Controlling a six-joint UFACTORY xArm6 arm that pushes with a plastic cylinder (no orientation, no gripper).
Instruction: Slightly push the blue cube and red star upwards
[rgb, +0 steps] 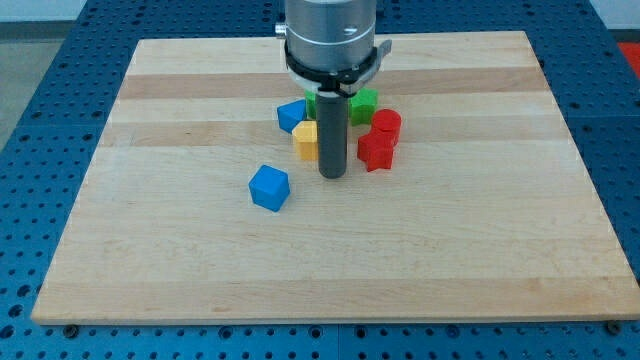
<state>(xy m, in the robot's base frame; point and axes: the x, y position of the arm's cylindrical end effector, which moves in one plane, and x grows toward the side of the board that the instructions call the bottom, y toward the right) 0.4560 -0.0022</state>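
The blue cube (269, 187) lies alone on the wooden board, left of and a little below my tip (332, 175). The red star (376, 152) lies just right of my rod, close to it. My tip rests on the board between them, nearer the star, below the yellow block (306, 141). A gap shows between my tip and the blue cube.
A cluster sits behind the rod: a second blue block (291, 115), a yellow block, a green block (364, 103), another green one (311, 102) mostly hidden by the rod, and a red cylinder (386, 124) above the star. The board (150, 250) edges ring the scene.
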